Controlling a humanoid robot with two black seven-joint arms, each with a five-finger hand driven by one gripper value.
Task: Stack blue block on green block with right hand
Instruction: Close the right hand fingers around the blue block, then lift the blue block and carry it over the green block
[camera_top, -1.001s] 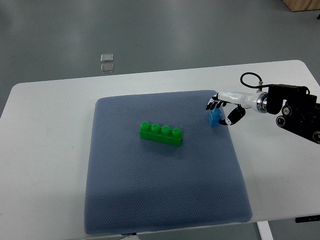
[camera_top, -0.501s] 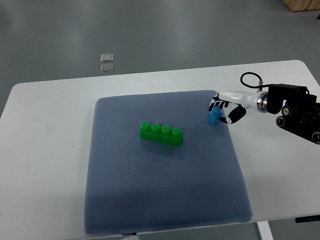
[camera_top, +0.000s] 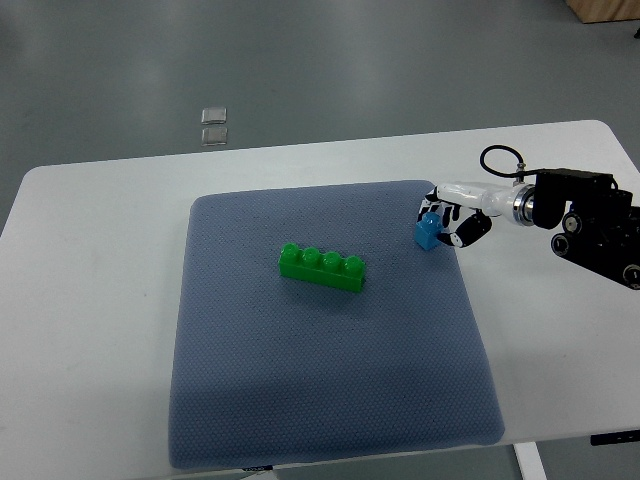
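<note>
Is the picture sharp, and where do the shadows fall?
Top view: even, soft light, no glare; green block and blue block look sharp; right hand closes on the blue one; a dim shadow darkens the mat's near part.

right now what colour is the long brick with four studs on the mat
Bright green, clearest in the top view, lying flat near the middle of the grey-blue mat.

No text, label, brand, number or sign can be read anywhere: not on the blocks, the mat, the table or the arm.
</note>
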